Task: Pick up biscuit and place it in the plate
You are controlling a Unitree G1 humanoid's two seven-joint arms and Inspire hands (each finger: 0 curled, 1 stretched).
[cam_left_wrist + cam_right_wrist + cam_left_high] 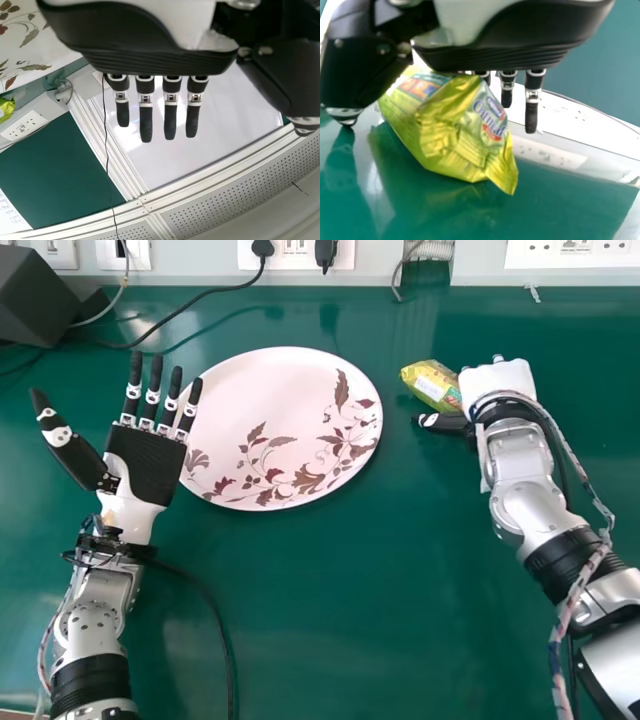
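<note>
The biscuit, a yellow-green packet, lies on the table right of the white plate with brown leaf patterns. At the packet's right side is my right hand, its thumb reaching along the packet's near side. In the right wrist view the packet lies between the thumb and the fingers of my right hand, which are fairly straight; no grip shows. My left hand is open, palm up, at the plate's left edge; in the left wrist view the fingers of that hand are straight.
A dark box stands at the back left, with black cables running over the table near it. Sockets line the wall behind. Another cable runs beside the left forearm on the green table.
</note>
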